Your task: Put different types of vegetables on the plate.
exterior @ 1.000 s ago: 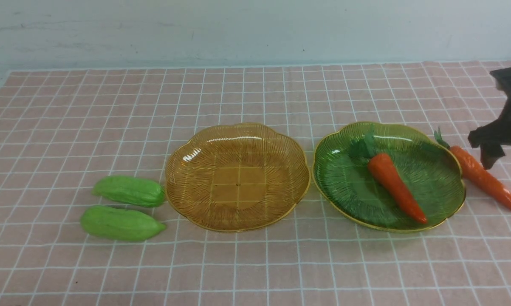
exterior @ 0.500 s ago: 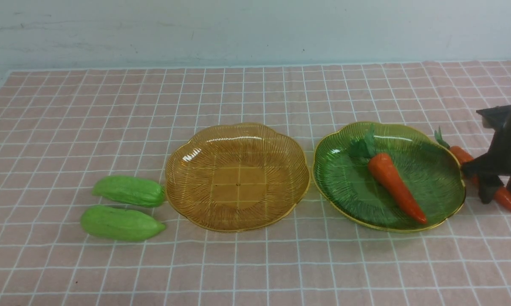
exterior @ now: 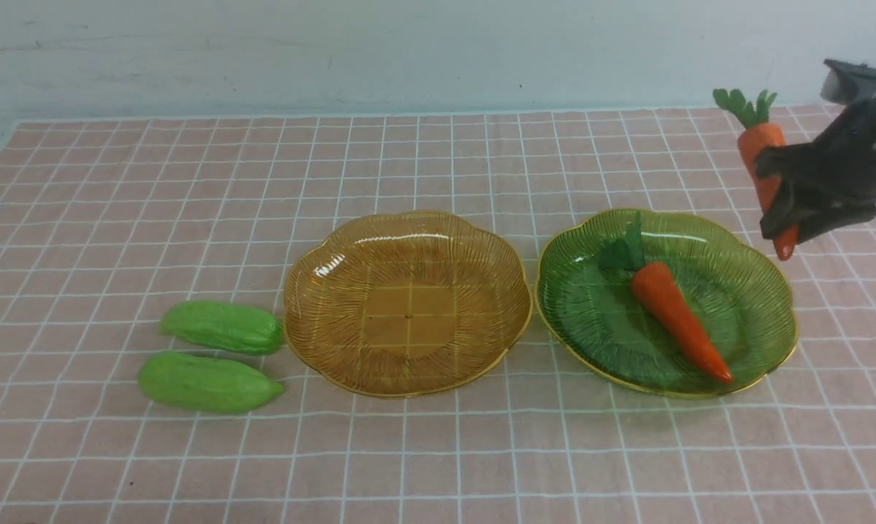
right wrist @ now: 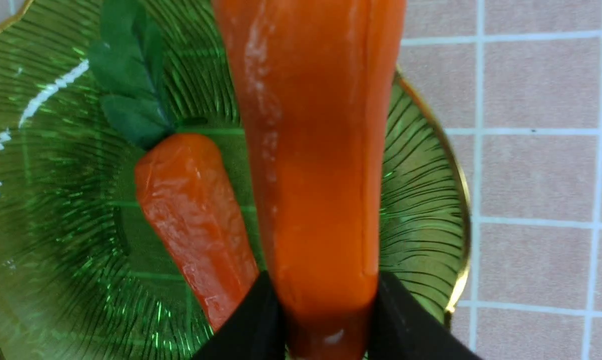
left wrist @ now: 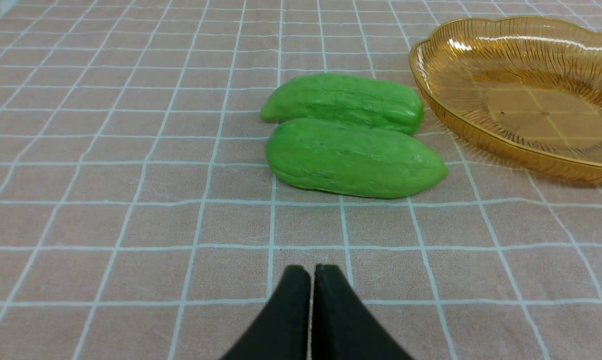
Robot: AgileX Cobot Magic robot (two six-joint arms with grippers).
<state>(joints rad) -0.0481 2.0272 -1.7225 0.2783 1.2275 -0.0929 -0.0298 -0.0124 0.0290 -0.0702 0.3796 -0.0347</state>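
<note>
The right arm's black fingers (exterior: 809, 211) are clamped round a glossy orange toy carrot with a green leafy top (exterior: 756, 145). They hold it nearly upright in the air, tip down, over the right edge of the ribbed translucent green plastic plate (exterior: 583, 327) (a handy pose for lowering it in, I'd say). A second orange carrot (exterior: 674, 316) lies slantwise inside that plate. An amber ribbed plate (exterior: 408, 306) sits bare just left of the green plate. Well left of the green plate, two smooth light-green toy gourds (exterior: 223, 327) rest side by side on the pink-checked desk (exterior: 438, 451). The left arm's fingers (left wrist: 290, 310) are pressed together on nothing and point at the gourds, probably waiting their turn.
</note>
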